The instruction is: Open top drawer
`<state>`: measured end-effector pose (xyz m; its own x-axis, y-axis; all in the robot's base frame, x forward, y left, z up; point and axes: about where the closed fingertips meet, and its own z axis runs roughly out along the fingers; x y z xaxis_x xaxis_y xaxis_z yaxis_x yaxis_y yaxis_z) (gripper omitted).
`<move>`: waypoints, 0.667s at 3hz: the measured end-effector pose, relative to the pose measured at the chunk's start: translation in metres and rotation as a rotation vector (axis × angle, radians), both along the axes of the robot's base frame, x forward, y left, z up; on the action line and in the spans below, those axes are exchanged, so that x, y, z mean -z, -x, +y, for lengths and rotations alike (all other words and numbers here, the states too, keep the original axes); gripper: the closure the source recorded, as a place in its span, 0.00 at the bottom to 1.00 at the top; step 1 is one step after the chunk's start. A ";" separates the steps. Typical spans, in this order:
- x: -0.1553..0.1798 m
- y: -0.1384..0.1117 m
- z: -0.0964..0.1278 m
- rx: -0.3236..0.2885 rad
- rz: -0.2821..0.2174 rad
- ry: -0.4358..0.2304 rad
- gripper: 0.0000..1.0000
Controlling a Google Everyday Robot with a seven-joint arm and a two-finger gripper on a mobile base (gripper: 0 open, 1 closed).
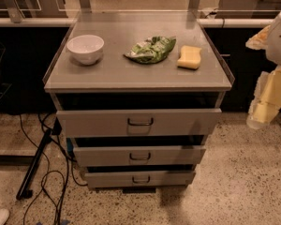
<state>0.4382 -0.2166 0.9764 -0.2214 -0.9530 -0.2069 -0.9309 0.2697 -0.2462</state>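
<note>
The top drawer (93, 123), a wide grey metal front with a small metal loop handle (140, 122) at its centre, sits directly under the top of the grey metal desk (131, 76), with a dark band showing between its upper edge and the desk's top. Its front stands further forward than the two narrower grey drawer fronts below it, the middle drawer (98, 156) and the bottom drawer (107, 178), each carrying a similar loop handle and each with a dark gap above it. The pale cream gripper (264, 108) hangs at the right edge of the view, well apart from the top drawer and off to the side of the desk's right corner, touching nothing; it is open. On the desk a round white bowl (85, 48) stands at the left, a crumpled green snack bag (151, 49) lies in the middle, and a yellow rectangular sponge (189, 57) lies just beside the bag on the right. Black cables (42, 172) trail across the speckled stone floor (234, 186) to the left of the drawers
</note>
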 end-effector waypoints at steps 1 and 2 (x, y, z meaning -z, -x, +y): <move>0.000 0.000 0.000 0.000 0.000 0.000 0.00; 0.020 0.001 0.002 0.005 0.018 -0.022 0.00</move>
<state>0.4374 -0.2149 0.9563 -0.2303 -0.9470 -0.2238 -0.9337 0.2799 -0.2235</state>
